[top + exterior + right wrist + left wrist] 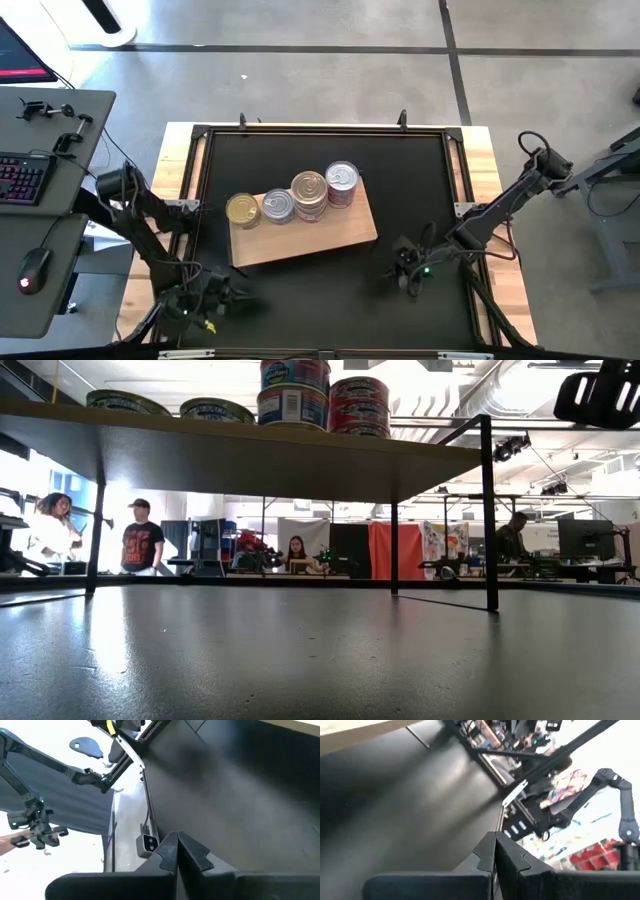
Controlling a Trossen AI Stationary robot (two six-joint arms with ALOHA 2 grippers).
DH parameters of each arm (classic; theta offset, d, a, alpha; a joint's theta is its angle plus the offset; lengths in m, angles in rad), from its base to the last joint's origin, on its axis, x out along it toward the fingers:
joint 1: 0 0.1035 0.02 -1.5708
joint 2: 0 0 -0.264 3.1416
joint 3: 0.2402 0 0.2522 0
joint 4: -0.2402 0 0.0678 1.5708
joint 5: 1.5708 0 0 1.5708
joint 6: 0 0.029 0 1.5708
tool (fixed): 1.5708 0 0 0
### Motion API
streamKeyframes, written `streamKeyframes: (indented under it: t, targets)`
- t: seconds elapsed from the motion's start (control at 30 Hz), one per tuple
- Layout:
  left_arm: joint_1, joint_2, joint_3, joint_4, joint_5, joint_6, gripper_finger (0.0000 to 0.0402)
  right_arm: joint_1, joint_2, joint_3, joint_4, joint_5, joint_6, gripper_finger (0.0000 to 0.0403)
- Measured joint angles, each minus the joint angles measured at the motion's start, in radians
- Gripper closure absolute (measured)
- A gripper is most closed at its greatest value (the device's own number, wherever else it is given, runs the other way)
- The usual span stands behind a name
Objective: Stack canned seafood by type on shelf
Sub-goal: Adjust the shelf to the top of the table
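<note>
1. We see the shelf (310,240) lying near the middle of the black tabletop (420,180). It is a light-brown wooden board, and in the high view its long axis runs roughly from eight o'clock up toward two o'clock, slightly tilted against the table's edges.
2. Four lots of canned seafood stand in a row along the shelf's far long edge, following that same axis.
3. From the nine o'clock end, we find a gold-topped tin (243,209), then a silver-topped tin (277,206), then a gold-topped stack (309,193), and last a stack with a red label (342,184) at the three o'clock end.
4. In the low view the two lots at one end sit flat and low, while the other two rise as stacks of more than one tin. All stand upright, with tops facing up.
5. The neighbouring lots stand just beside one another; we cannot tell whether they touch.
6. The right gripper (408,268) rests low over the tabletop at about four o'clock from the shelf, clear of it. Its fingers (170,852) are pressed together on nothing.
7. The left gripper (222,292) waits at about seven o'clock from the shelf, near the table's near edge. Its fingers (487,852) meet, also empty.
</note>
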Motion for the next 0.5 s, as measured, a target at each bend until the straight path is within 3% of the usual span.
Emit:
streamKeyframes:
  t: [0.5]
  targets:
    - [0.013,-0.176,-0.026,-0.615,0.116,-0.239,0.0402,-0.004,0.0,0.005,-0.051,0.037,0.024,0.0403]
